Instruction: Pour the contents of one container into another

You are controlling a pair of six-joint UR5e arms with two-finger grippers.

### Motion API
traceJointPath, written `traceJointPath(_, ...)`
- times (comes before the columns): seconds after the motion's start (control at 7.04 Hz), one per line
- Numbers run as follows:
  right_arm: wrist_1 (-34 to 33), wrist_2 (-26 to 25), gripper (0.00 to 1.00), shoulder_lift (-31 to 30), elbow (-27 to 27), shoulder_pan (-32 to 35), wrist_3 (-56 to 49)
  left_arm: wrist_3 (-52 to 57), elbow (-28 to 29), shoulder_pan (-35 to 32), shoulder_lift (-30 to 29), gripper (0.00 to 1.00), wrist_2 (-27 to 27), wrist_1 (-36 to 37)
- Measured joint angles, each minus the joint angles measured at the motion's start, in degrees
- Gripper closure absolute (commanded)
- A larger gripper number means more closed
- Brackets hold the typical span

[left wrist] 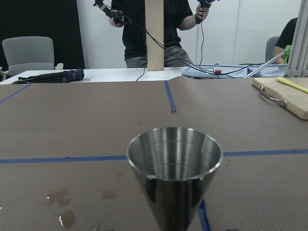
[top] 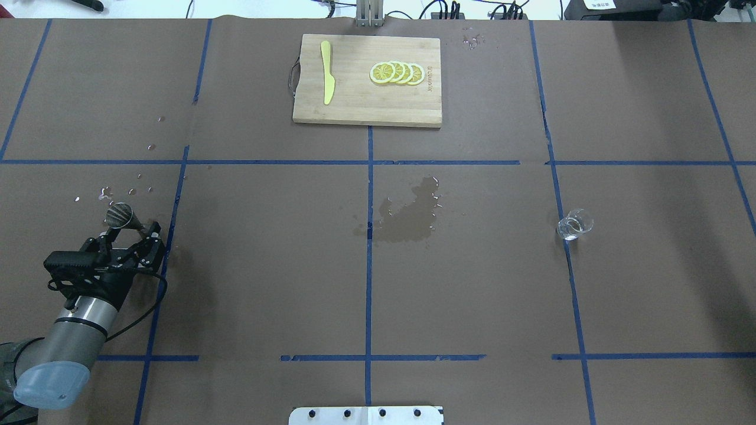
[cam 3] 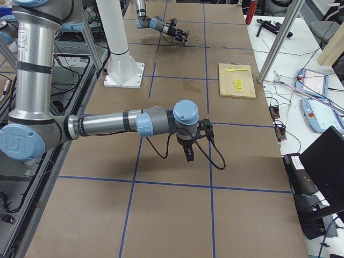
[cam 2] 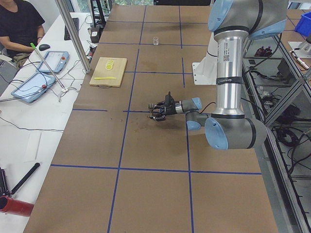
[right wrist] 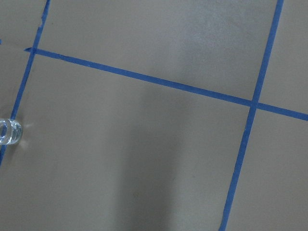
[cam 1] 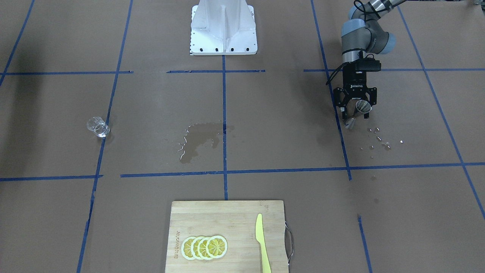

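Observation:
The silver metal jigger (cam 1: 360,112) stands upright on the brown table at the robot's left, also seen in the overhead view (top: 123,216). It fills the left wrist view (left wrist: 174,168), its upper cone looking empty. My left gripper (cam 1: 356,112) is low at the table and closing, its fingers (top: 155,229) on either side of the jigger. The small clear glass cup (top: 574,224) sits alone on a blue tape line at the robot's right (cam 1: 97,127) and shows at the left edge of the right wrist view (right wrist: 8,132). My right gripper (cam 3: 189,153) hovers above the table; it is open.
A wet patch (top: 407,215) darkens the table's middle, and droplets (top: 106,192) lie beyond the jigger. A wooden cutting board (top: 366,109) with lemon slices (top: 397,72) and a yellow knife (top: 326,71) lies at the far edge. People stand and sit past the table's end.

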Motion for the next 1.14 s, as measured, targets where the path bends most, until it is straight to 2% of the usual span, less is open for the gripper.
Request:
traceJointPath(0.14,0.0,0.0,0.0,0.0,0.0,0.0,-0.01,0.41,-0.01,-0.38,-0.08,0.3,-0.02,-0.03)
traceJointPath(0.57,0.0,0.0,0.0,0.0,0.07,0.0,-0.02,0.74,-0.01,-0.58,-0.54,0.55,-0.03,-0.05)
traceJointPath(0.71,0.0,0.0,0.0,0.0,0.08,0.0,-0.02,0.8,0.0,-0.63,-0.88,0.66,-0.03,-0.05)
traceJointPath(0.85,0.0,0.0,0.0,0.0,0.09,0.0,-0.02,0.89,0.0,-0.64,-1.05,0.93,-0.03,-0.05)
traceJointPath(0.99,0.0,0.0,0.0,0.0,0.08,0.0,-0.02,0.97,0.0,-0.64,-1.14,1.0,-0.03,-0.05)
traceJointPath(1.14,0.0,0.0,0.0,0.0,0.11,0.0,-0.01,1.03,-0.03,-0.67,-1.13,1.0,-0.05,-0.07)
